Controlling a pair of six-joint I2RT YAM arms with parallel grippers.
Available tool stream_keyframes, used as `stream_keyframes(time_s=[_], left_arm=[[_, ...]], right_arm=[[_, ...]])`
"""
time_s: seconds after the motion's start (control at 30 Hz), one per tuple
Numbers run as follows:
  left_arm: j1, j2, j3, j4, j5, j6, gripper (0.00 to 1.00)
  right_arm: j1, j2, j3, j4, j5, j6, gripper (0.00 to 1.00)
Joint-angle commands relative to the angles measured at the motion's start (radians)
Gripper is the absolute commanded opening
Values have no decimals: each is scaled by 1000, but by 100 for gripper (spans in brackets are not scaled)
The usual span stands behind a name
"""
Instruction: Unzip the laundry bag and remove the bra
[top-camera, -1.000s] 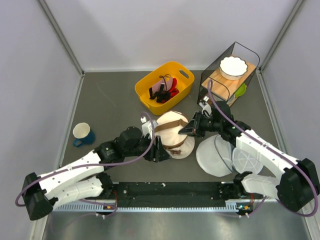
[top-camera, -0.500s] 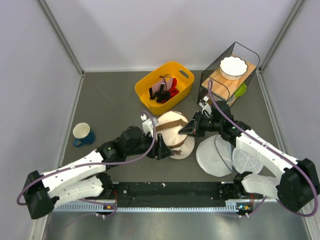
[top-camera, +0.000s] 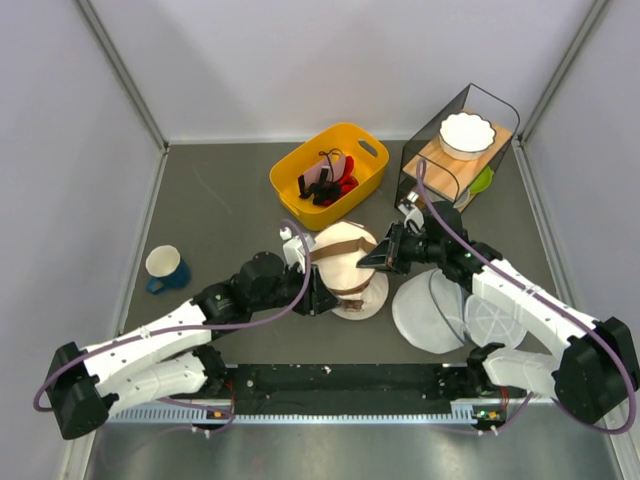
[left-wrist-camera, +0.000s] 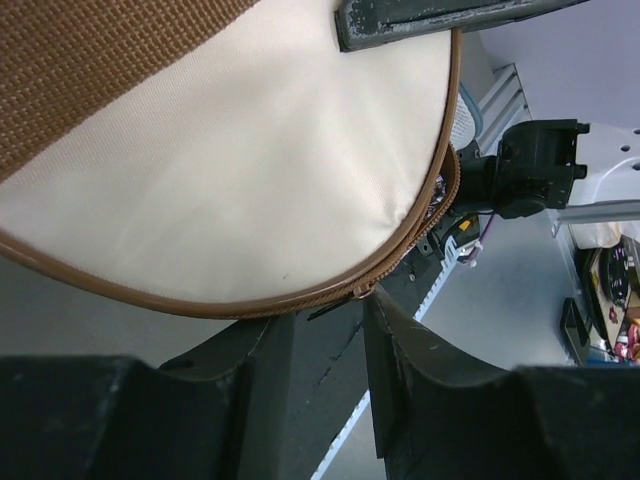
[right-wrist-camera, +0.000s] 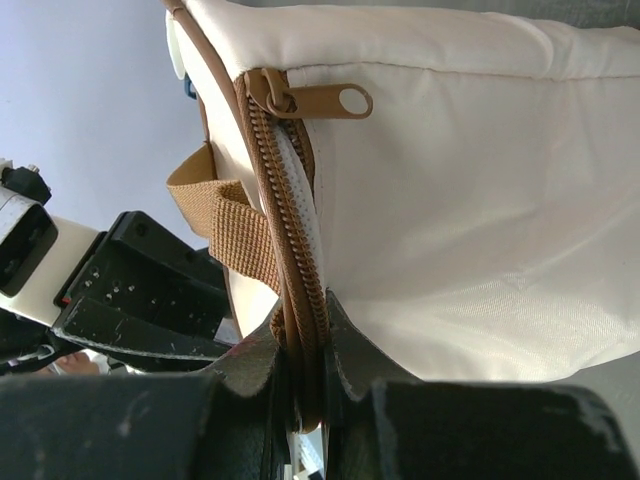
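**A:** Between the right gripper's (right-wrist-camera: 305, 345) jaws, what's clenched?

**B:** The zipper band (right-wrist-camera: 290, 250) of the laundry bag (top-camera: 345, 262), which lies between the 2 grippers. The left gripper (left-wrist-camera: 320, 330) is parted under the rim, grasping nothing.

**A:** Risk?

**B:** The left gripper could nip canvas, miss the zipper pull (right-wrist-camera: 320, 100), and drag the bag.
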Motion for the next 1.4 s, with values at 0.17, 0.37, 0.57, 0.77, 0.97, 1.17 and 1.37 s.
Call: stream_keyframes(time_s=[0.17,0.37,0.57,0.77,0.97,1.17,1.37], left_arm=[[-2,-42,50,13,-41,-1,0],[0,-50,78,-102,-102,48,0],[68,-111,73,-231,-172,112,0],[263,-123,17,-189,-3,129,0],[262,-38,69,-177,129,125,0],[208,-50,56,-208,101,74,0],[44,-16,72,-215,43,-38,0]], right_arm=[[-4,-16,27,63,-6,-8,0],[-2,-13,27,34,-12,-45,0],[-62,-4,18,-40,-132,-187,0],[-78,17,73,-133,-261,-342,0],[-78,-5,176,-239,-77,-356,90],[-74,-232,122,-400,240,-185,99],[56,-413,-14,-412,417,107,99]])
